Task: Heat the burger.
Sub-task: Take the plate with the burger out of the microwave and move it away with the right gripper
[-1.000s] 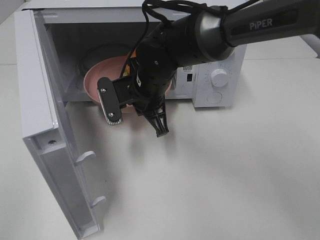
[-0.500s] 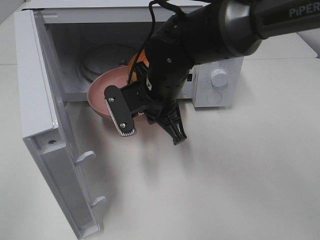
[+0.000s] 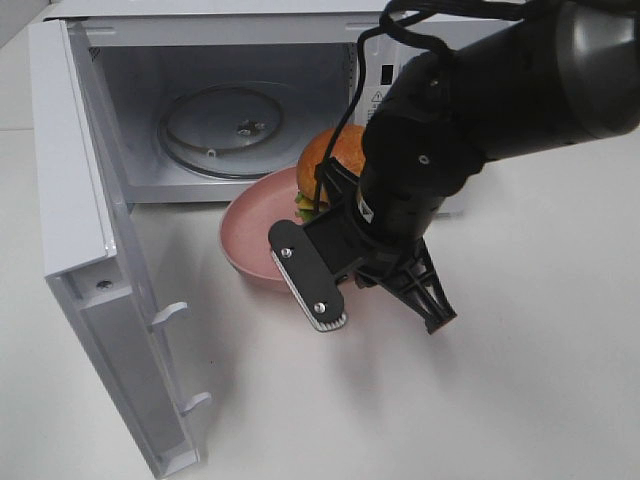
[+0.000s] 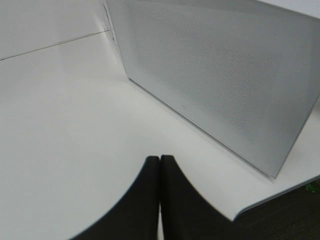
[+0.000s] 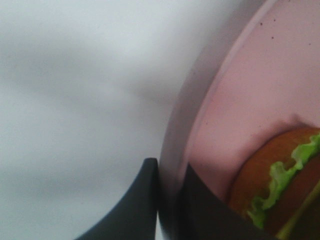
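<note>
A small burger (image 3: 330, 160) with a glossy bun sits on a pink plate (image 3: 255, 235) held above the white bench (image 3: 520, 400), just in front of an open microwave (image 3: 215, 100). The right hand (image 5: 167, 200) pinches the plate's rim. The left hand (image 4: 160, 172) is pressed together, empty.

Glossy brown-orange bun on the burger (image 3: 338, 152), smooth matt pink plate (image 3: 252, 226), clear shiny glass turntable (image 3: 220, 118) inside the white, smooth-painted microwave (image 3: 250, 60), its side finely perforated, matt black plastic right gripper (image 5: 167, 197), smooth white table (image 3: 520, 400).
</note>
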You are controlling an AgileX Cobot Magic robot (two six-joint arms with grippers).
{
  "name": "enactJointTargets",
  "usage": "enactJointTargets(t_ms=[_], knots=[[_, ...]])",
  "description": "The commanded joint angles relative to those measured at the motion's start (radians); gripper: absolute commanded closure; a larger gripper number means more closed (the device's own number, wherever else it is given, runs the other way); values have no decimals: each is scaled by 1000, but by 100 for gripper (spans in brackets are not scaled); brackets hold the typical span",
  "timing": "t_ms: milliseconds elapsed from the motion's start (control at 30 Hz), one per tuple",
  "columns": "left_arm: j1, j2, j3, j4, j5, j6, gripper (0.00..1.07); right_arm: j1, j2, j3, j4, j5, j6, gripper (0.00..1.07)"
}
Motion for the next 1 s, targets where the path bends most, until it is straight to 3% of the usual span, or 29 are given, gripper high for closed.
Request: enactJointTargets(t_ms=[33,100,500,667,1000], knots=[[1,-19,2,0,-13,-2,106,1,-54,42,-42,-58,-9,107],[1,-19,2,0,-13,-2,106,1,-105,124,-56,-85,-9,107],[1,-19,2,-1,-13,-2,106,1,-231,323,-81,-91,39,107],[1,-19,2,-1,-13,-2,106,1,-323,463,-235,-97,288,107],[1,-19,2,-1,-13,-2,106,-3,-362,613,-336,-95,546,107]])
